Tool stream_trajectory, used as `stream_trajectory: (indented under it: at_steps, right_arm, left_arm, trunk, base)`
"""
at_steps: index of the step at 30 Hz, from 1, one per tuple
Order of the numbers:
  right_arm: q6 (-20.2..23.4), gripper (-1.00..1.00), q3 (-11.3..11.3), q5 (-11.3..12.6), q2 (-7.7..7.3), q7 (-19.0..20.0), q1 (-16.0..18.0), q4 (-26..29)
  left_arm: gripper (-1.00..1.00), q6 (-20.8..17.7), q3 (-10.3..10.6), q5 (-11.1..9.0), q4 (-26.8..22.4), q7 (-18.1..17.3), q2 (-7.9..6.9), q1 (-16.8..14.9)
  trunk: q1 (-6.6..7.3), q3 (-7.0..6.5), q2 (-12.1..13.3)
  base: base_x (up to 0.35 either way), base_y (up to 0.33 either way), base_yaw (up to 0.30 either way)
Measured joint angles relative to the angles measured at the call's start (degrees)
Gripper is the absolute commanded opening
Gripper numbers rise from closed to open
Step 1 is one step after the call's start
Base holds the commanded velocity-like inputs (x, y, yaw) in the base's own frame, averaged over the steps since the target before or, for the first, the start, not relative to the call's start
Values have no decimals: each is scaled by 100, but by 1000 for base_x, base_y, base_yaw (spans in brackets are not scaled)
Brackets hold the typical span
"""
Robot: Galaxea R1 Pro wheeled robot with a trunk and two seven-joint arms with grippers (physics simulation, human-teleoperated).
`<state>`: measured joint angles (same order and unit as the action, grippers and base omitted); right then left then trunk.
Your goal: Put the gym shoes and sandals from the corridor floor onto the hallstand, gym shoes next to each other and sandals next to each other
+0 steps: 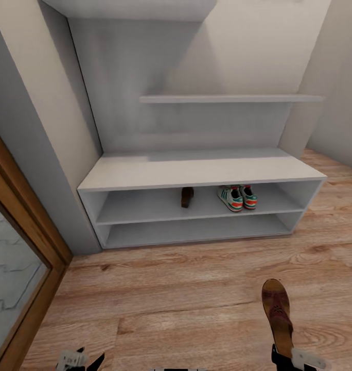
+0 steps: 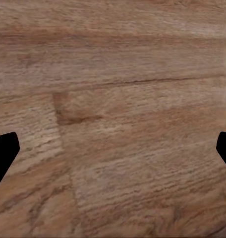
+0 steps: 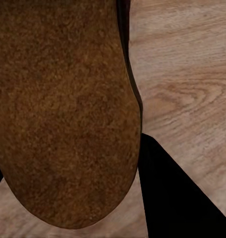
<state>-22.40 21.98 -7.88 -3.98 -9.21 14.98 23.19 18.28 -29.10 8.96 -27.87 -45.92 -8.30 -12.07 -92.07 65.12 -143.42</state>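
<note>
Head view. I take the hallstand (image 1: 196, 172) as my landmark: a matt light grey bench with two open shelf levels below and flat floating shelves above. On its upper shelf level, the two gym shoes (image 1: 237, 197) sit side by side, touching, towards the right end; their white uppers carry green stripes and red-orange patches. To their left, well apart on the same level, one sandal (image 1: 187, 197) rests, brown and low. The second sandal (image 1: 278, 314) is in front of the hallstand, over the corridor floor (image 1: 171, 299), its heel end at my right gripper (image 1: 292, 358). By my judgement three of four items are placed; this sandal must go beside its partner.

Left wrist view. I see wood-grain planks with visible seams. The left gripper (image 2: 113, 148) stands released, its dark fingertips (image 2: 4, 153) spread wide, nothing between them.

Right wrist view. The sandal's sole (image 3: 63, 109) appears as a rounded, rough brown, suede-like surface, with a dark finger (image 3: 172, 193) against its edge. I judge the right gripper clenched on the second sandal.
</note>
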Motion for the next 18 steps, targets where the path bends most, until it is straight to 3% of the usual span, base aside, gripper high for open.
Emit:
stream_trajectory:
  at_steps: [3,12,18]
  right_arm:
    - [1,-100,4,-137,117,-3,1,0]
    - [26,-100,-13,-307,220,1,1,9]
    - [195,-100,-355,-347,618,-23,29,71]
  left_arm:
    - [100,76,-8,-22,30,-154,-39,1]
    - [100,111,-29,-41,48,-299,-70,1]
    - [100,114,-38,-41,52,-315,-71,1]
  trunk:
    - [0,10,0]
    - [0,66,0]
    - [0,106,0]
  base:
    - [0,0,100]
    - [0,0,165]
    - [0,0,185]
